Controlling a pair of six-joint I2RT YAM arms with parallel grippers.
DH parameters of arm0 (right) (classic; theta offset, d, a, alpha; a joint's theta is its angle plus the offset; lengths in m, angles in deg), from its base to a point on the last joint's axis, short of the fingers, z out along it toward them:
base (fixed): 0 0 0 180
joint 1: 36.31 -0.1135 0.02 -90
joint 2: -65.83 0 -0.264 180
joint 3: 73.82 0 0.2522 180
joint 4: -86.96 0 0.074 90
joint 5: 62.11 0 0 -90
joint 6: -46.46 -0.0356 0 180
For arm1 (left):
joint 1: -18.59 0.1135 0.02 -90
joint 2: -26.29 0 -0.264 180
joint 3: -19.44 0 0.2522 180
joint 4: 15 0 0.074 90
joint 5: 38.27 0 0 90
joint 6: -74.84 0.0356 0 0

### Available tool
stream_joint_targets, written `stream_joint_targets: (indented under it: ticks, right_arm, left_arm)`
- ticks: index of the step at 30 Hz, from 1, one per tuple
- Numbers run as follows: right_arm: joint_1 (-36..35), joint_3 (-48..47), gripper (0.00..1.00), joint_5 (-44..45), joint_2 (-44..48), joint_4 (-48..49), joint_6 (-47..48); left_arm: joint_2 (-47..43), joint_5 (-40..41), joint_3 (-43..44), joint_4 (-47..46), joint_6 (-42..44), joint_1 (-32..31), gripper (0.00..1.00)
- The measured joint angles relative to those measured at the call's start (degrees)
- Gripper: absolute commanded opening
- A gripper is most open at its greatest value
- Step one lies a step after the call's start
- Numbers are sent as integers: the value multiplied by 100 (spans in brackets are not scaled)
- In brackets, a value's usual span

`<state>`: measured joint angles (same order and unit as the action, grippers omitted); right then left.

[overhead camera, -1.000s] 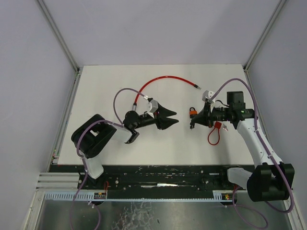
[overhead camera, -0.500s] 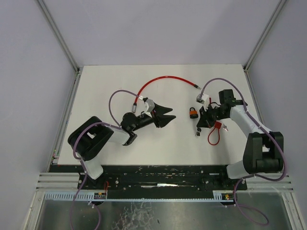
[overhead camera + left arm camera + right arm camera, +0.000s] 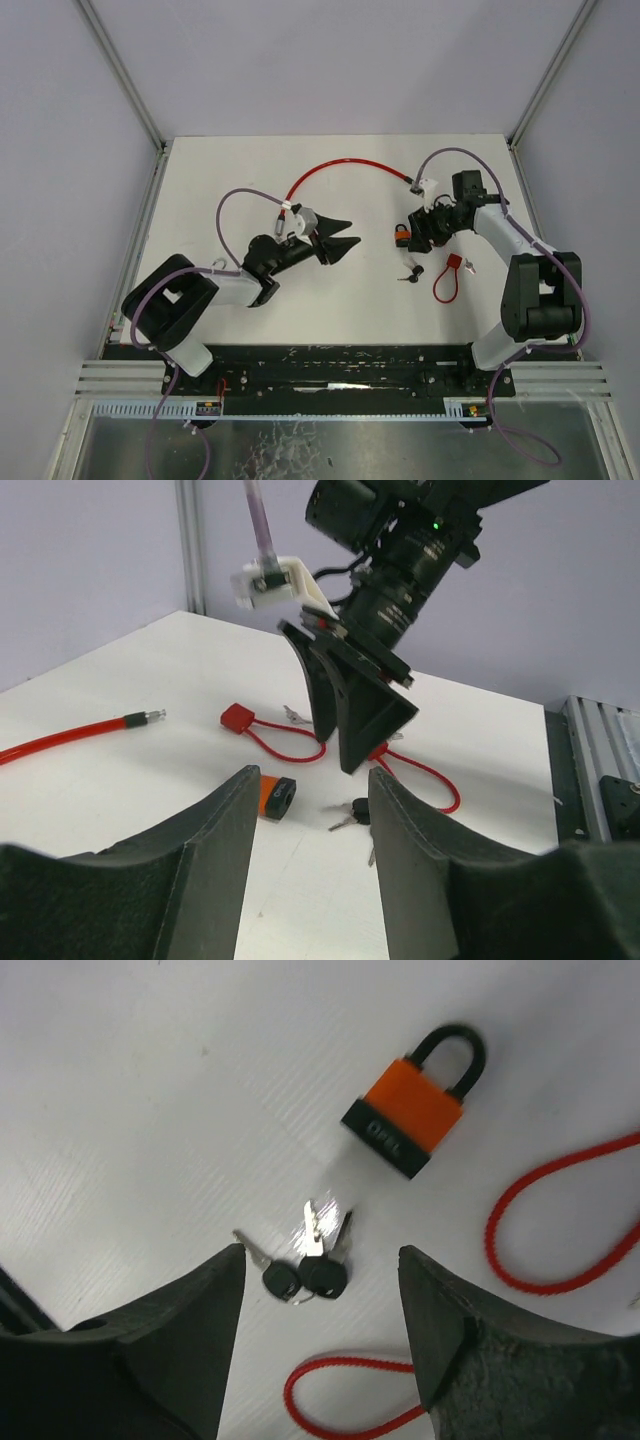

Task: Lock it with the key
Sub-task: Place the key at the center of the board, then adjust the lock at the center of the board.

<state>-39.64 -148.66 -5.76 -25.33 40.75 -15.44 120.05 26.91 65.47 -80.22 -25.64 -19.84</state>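
Observation:
An orange and black padlock (image 3: 401, 235) lies flat on the white table, its shackle closed (image 3: 410, 1110). A bunch of black-headed keys (image 3: 408, 275) lies loose on the table just near of it (image 3: 305, 1272). My right gripper (image 3: 420, 228) hovers open above the keys and lock (image 3: 320, 1255), holding nothing. My left gripper (image 3: 353, 231) is open too, left of the padlock and pointing at it. In the left wrist view the padlock (image 3: 270, 795) and keys (image 3: 352, 813) lie ahead of its empty fingers (image 3: 312, 780).
A thin red loop with a red tag (image 3: 445, 283) lies right of the keys (image 3: 345, 1400). A long red cable (image 3: 340, 168) arcs across the far part of the table, metal tip near the right wrist. Frame rails run along both table sides.
My right gripper has opened and the keys now lie on the table. The right arm has swung toward the far side. The left gripper has shifted slightly left and away.

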Motion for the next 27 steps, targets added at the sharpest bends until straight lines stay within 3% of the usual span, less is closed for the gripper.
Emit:
stream_joint_targets:
  ticks: [5, 13, 22, 27]
  right_arm:
    - [-457, -610, 81, 608, -417, 516, -525]
    - [-977, -955, 81, 2002, -1311, 1060, -1622]
    - [-997, -977, 72, 2498, -1749, 1211, -2081]
    - [-1097, -990, 55, 2610, -1849, 1189, -2070]
  left_arm:
    - [-295, 260, -286, 201, 273, 9, 47]
    - [-437, 599, -568, 234, 435, 26, 48]
    - [-437, 695, -603, 227, 442, 26, 48]
    - [-437, 704, -605, 227, 444, 26, 48]
